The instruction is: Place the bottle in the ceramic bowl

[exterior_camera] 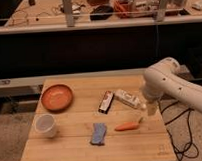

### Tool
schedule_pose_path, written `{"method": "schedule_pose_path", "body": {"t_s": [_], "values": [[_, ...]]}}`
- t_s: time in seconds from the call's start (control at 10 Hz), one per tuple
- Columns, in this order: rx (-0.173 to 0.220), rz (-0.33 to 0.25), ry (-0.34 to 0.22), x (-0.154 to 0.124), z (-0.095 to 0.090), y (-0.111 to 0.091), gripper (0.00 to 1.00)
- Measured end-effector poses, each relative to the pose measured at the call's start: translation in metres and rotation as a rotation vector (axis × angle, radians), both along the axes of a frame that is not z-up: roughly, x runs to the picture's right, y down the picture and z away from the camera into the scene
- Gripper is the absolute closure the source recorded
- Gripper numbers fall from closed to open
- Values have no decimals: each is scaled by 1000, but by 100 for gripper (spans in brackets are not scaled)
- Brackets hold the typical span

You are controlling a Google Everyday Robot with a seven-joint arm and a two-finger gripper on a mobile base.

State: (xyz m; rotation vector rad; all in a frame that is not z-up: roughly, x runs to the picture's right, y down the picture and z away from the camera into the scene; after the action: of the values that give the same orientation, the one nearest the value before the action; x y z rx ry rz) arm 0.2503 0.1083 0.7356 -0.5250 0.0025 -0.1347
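Observation:
The white bottle (pixel 127 99) lies on its side on the wooden table (pixel 82 151), right of centre, its cap pointing toward the right edge. The orange-red ceramic bowl (pixel 57 97) sits at the table's far left and holds nothing. My white arm reaches in from the right. Its gripper (pixel 151 109) hangs over the table's right edge, just right of the bottle's cap end. The gripper is open and holds nothing.
A dark bar (pixel 106 102) lies just left of the bottle. A carrot (pixel 128 126) and a blue cloth (pixel 99 133) lie nearer the front. A white cup (pixel 46 125) stands at the front left. A cluttered bench runs behind the table, and black cables hang to its right.

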Motion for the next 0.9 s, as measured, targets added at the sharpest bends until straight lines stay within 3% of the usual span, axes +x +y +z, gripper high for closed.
{"method": "schedule_pose_path", "body": {"t_s": [0.9], "values": [[25, -35, -67, -1, 35, 12, 20]]}}
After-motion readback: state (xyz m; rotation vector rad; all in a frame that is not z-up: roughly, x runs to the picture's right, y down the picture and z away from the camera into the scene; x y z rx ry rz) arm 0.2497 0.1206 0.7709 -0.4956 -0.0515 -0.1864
